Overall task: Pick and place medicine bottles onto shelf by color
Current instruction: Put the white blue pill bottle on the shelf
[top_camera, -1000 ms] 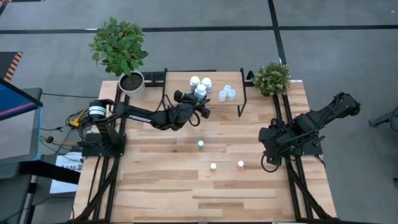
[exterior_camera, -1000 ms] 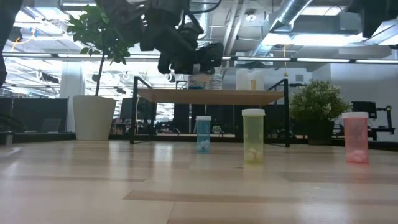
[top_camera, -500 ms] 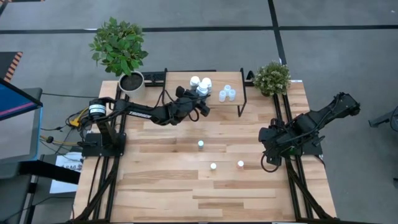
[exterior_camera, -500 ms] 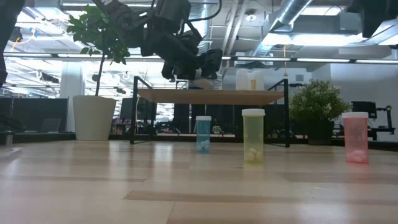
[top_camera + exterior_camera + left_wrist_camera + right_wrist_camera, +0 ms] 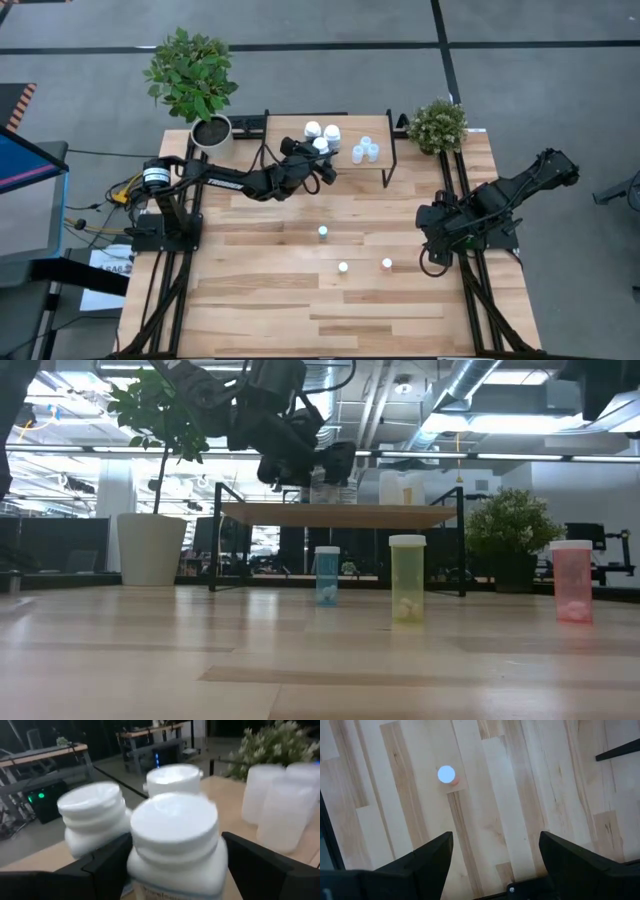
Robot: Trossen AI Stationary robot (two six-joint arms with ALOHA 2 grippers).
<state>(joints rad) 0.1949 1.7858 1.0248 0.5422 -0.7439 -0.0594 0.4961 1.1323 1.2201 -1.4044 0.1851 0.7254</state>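
Left gripper [image 5: 322,160] reaches over the shelf [image 5: 385,165], straddling a white bottle [image 5: 175,845].

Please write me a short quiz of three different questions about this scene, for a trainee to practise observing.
1. True or false: the left pincer is at the low light-wood shelf on black metal legs, its fingers on either side of a large white bottle.
2. How many small bottles stand on the plank tabletop in front of the shelf?
3. Which one looks greenish-yellow in the low view: A the left one, B the middle one, C the right one?

Key: 1 true. 2 three. 3 B.
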